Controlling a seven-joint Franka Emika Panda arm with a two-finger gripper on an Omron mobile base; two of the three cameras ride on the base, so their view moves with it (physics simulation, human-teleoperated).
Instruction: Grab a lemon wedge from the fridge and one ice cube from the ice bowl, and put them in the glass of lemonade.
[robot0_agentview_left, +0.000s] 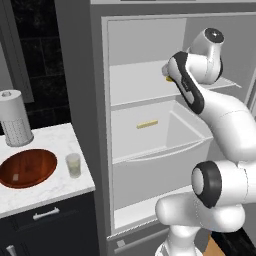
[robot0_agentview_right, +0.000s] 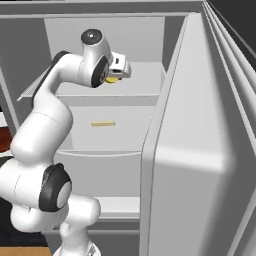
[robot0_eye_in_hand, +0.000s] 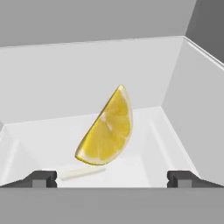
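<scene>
Pale fridge (robot0_agentview_left: 150, 145) interior, door swung wide. Tool (robot0_eye_in_hand: 112, 178) spread fully at bottom of hand view, holding nothing. Beyond, mid-frame: lemon wedge (robot0_eye_in_hand: 107, 130) on upper shelf. Likely light, soft, slippery; best pinched across flat faces.

We see a bright yellow lemon wedge (robot0_eye_in_hand: 107, 130) standing tilted on a pale shelf of the open tall grey fridge (robot0_agentview_left: 150, 80). On the counter, our small clear glass of pale lemonade (robot0_agentview_left: 73, 164) stands upright just beside the wide reddish-brown wooden ice bowl (robot0_agentview_left: 27, 167), where a tiny pale ice cube (robot0_agentview_left: 17, 176) lies.
</scene>
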